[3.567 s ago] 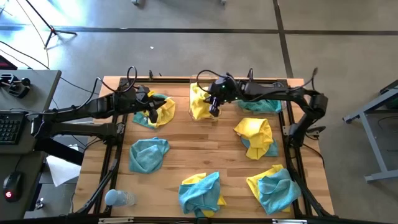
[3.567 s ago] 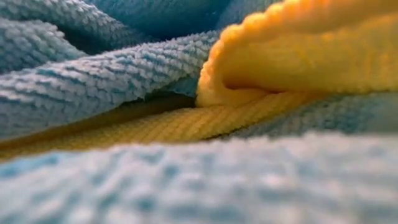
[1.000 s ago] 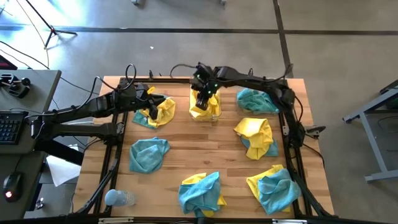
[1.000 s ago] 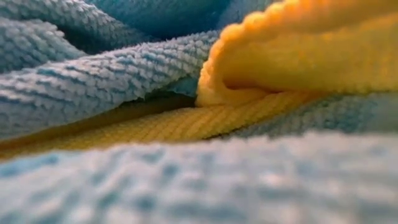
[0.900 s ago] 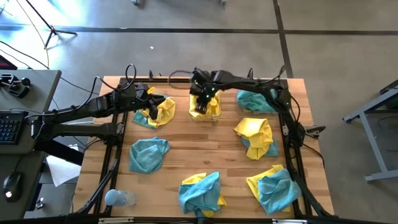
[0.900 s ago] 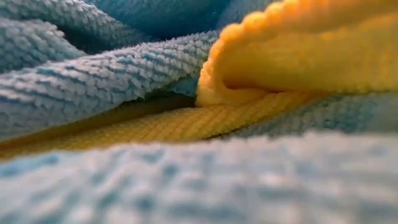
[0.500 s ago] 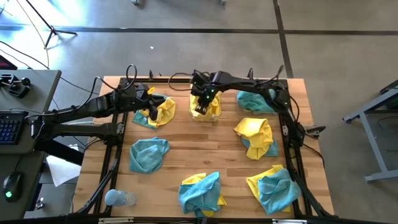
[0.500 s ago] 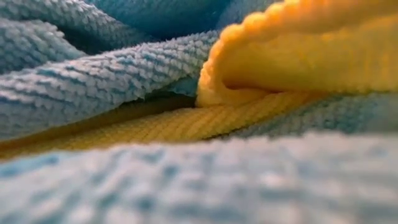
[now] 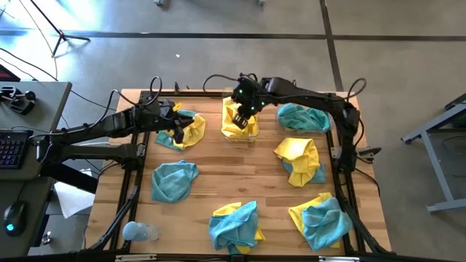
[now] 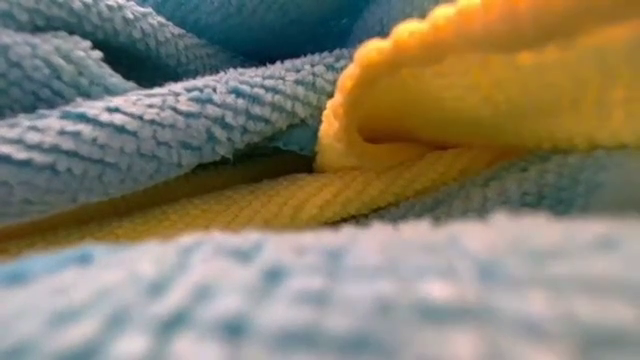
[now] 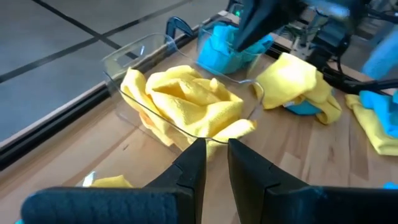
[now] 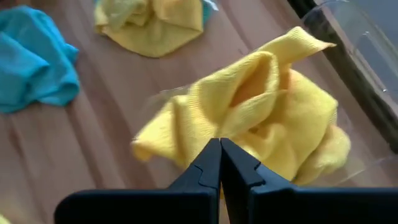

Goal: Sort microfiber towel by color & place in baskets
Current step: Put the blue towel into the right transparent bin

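A clear basket (image 9: 240, 135) at the table's far middle holds bunched yellow microfiber towels (image 11: 186, 102). My right gripper (image 9: 243, 113) hangs just above them, shut, with nothing between its fingers (image 12: 219, 155). To its right, a second basket (image 9: 302, 118) holds teal towels (image 11: 225, 51). My left gripper (image 9: 178, 125) waits over a yellow-and-teal towel heap (image 9: 191, 131) at the far left. Its fingers (image 11: 214, 165) stand a narrow gap apart with nothing in it. The low view is filled by a teal towel (image 10: 150, 120) and a yellow towel (image 10: 480, 90) close up.
Loose towels lie on the wooden table: a teal one (image 9: 175, 180) at left, and mixed yellow-and-teal heaps at right (image 9: 300, 160), near middle (image 9: 234, 224) and near right (image 9: 320, 220). A pale blue bottle (image 9: 138, 231) lies at the near left corner.
My right gripper has risen off the yellow towels in the basket and gone a little toward the table's far right, rolling as it rose. Its fingers have stayed shut. The towels stay in the basket.
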### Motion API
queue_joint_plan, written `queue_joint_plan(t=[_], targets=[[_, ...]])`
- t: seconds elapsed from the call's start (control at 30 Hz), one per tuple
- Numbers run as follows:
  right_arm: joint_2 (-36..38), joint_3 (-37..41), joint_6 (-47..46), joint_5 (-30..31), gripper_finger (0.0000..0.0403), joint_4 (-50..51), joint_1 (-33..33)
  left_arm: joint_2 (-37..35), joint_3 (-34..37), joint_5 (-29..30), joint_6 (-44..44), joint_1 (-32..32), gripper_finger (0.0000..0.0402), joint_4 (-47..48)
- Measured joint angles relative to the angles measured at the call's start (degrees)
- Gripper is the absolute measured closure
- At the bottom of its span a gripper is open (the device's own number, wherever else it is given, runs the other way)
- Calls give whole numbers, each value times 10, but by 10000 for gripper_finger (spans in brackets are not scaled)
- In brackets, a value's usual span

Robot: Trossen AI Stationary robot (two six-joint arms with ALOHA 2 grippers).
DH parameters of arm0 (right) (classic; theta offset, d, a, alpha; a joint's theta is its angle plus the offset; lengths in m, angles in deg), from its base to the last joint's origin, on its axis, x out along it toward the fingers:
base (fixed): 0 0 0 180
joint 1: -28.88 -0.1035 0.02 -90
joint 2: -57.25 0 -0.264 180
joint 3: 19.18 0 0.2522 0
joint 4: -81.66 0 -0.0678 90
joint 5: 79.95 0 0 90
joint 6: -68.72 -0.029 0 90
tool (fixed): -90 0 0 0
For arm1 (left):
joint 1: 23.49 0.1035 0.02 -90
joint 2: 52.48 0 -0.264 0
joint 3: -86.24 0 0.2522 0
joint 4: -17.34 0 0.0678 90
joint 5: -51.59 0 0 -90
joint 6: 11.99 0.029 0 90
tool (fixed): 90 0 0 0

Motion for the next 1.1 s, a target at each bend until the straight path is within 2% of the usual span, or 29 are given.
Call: queue_joint_plan(t=[0.33,0.53,0.7,0.8,0.9,1.0,1.1], targets=[[6,0,-117,64,403,52,-144,0,0,-62,40,-19,349,5],[7,13,-205,157,403,114,-233,-10,0,-65,44,-64,360,9],[44,147,-289,157,403,52,-289,-25,0,-65,39,-91,376,9],[89,248,-354,129,403,-9,-313,-27,0,-64,27,-102,382,8],[150,330,-426,128,403,-57,-340,-27,0,-64,24,-111,386,10],[217,388,-513,128,403,-62,-374,-25,0,-57,23,-115,387,10],[277,426,-608,104,403,-34,-408,-26,0,-39,24,-116,387,8]])
